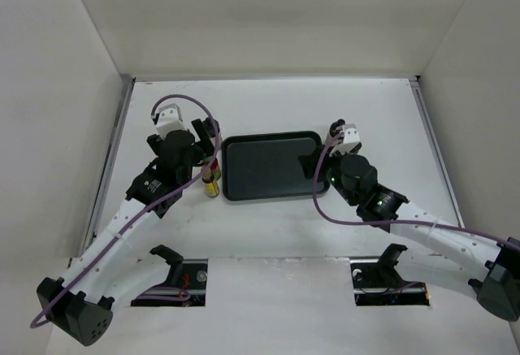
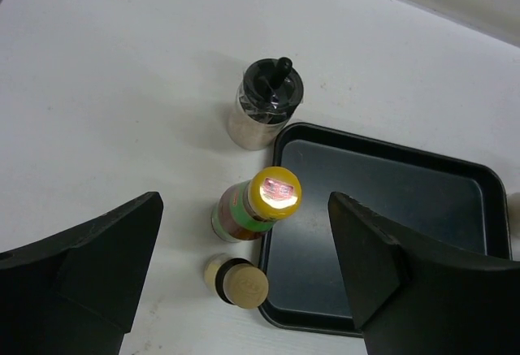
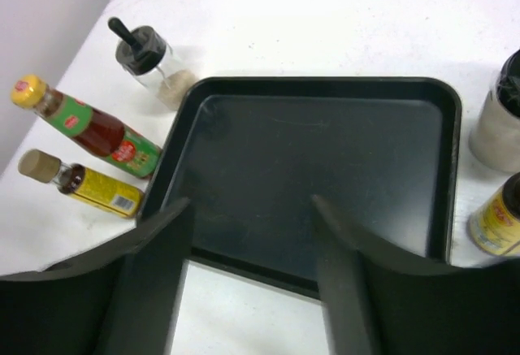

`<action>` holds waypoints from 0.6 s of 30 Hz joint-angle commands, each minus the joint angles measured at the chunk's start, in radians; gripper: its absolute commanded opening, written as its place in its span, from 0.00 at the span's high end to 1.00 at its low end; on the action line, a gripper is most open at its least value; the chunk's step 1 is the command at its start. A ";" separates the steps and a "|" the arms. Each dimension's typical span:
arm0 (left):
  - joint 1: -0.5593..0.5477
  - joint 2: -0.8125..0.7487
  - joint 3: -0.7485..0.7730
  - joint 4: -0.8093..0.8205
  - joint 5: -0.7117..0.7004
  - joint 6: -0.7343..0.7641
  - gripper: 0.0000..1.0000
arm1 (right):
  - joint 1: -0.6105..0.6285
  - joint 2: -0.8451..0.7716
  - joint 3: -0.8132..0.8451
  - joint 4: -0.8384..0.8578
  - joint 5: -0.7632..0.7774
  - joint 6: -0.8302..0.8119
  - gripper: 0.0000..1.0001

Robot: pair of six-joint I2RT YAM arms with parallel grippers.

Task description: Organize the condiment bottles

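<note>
Gripper L point(image 2: 244, 201) spread over yellow-cap bottle point(image 2: 275, 191).

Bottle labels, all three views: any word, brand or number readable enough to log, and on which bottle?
Nothing can be read.
Red-green label on the yellow-capped bottle: print too blurred.
Red mark on its cap: washed out by glare.
Yellow label on the tan-capped bottle: too small.
Yellow label on the bottle at the right edge: blurred, partly cut off.
</note>
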State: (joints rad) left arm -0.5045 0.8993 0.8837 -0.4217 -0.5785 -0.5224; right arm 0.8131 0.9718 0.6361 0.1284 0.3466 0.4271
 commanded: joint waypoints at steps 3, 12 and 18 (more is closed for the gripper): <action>0.005 -0.011 0.003 0.067 0.058 0.039 0.18 | 0.002 0.005 0.013 0.057 -0.006 -0.002 0.76; -0.030 0.038 0.038 0.063 0.051 0.074 0.39 | -0.005 0.030 0.024 0.043 -0.009 -0.008 0.63; -0.059 0.088 0.055 0.063 0.042 0.088 0.30 | -0.007 0.036 0.007 0.074 -0.029 -0.011 0.31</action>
State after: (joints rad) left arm -0.5522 0.9730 0.8886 -0.3897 -0.5343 -0.4580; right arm 0.8112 1.0046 0.6384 0.1413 0.3351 0.4191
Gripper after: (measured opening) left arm 0.699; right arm 0.674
